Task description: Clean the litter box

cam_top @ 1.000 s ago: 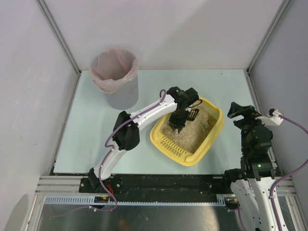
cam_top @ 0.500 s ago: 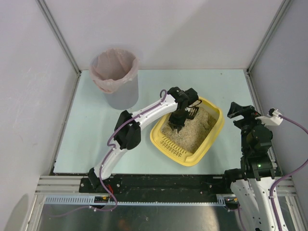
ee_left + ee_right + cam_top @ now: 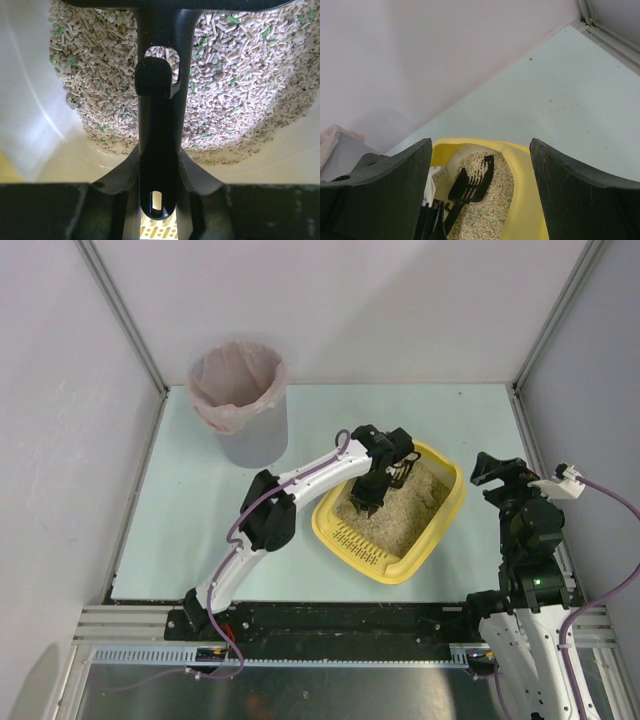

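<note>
The litter box point(image 3: 441, 526) sits centre-right. The left gripper point(image 3: 157, 175) grasps the black scoop point(image 3: 472, 180) by its handle. The right gripper point(image 3: 495, 472), far right, is spread wide, released.

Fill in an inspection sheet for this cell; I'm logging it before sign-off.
Surface: pale green table, no spills seen.
Job's things: yellow litter box right of centre, litter inside; black scoop in the litter; lined bin far left.
Clutter: nothing seen.
Grippers: left gripper shut on the scoop; right gripper open, apart from the box.
Cables: purple cables along both arms.
Surroundings: white walls, metal frame.
</note>
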You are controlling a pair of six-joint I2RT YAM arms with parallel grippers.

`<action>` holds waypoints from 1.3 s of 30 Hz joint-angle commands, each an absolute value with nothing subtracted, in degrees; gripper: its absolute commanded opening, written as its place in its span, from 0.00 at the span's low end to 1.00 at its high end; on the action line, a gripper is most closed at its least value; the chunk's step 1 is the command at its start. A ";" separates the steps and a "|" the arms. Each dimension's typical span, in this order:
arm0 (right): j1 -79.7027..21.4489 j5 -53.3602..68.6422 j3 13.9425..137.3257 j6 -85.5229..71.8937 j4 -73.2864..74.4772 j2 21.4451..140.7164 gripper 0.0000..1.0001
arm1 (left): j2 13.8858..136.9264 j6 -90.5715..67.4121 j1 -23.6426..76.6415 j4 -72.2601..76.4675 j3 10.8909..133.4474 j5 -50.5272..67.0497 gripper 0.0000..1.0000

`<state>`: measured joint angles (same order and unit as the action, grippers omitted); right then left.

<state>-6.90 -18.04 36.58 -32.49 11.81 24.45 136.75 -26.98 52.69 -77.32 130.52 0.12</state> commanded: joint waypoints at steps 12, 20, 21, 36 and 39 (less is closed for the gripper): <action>-6.68 -17.23 36.39 -32.52 9.05 25.31 0.84 | 133.25 -29.00 53.08 -63.90 120.77 -15.64 0.00; -6.68 -16.96 36.39 -32.70 8.88 25.75 0.84 | 129.73 -29.80 53.88 -60.73 116.28 -15.82 0.00; -6.68 -16.88 36.39 -32.70 8.88 25.84 0.84 | 129.55 -29.53 53.96 -60.65 116.11 -15.39 0.00; -6.68 -16.52 36.30 -33.05 8.70 25.93 0.84 | 119.98 -23.56 55.37 -60.91 107.84 -4.84 0.00; -6.77 -16.17 36.39 -33.31 8.70 26.02 0.84 | 119.09 -22.59 55.72 -61.17 106.70 -2.99 0.00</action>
